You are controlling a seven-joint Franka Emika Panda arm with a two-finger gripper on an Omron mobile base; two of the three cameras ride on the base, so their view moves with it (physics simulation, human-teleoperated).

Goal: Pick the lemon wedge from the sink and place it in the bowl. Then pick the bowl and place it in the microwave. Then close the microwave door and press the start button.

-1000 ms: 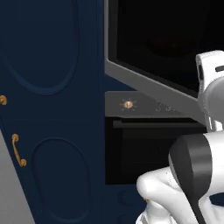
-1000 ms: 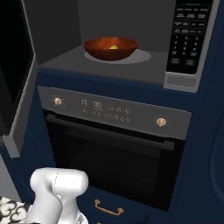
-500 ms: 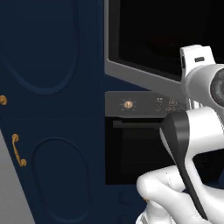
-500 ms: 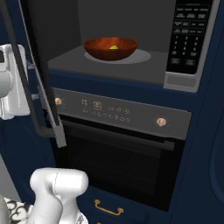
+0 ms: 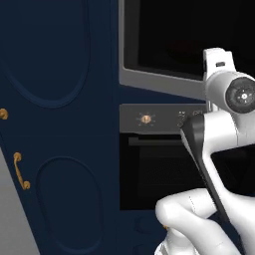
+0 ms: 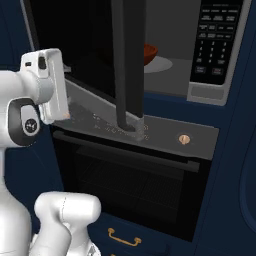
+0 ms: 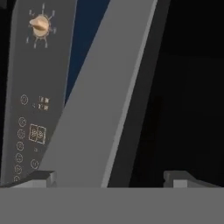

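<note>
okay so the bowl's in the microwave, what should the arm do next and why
Probably push the microwave door further toward shut. It is only partly swung in, with the bowl visible behind it, and the open gripper sits right at the door's grey frame edge.

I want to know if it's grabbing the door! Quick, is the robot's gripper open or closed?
Gripper: open, holding nothing; its tips stand wide apart, right up against the microwave door.

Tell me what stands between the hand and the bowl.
The microwave door, partly swung, stands between the open hand and the bowl in the right base view, hiding most of the bowl.
</note>
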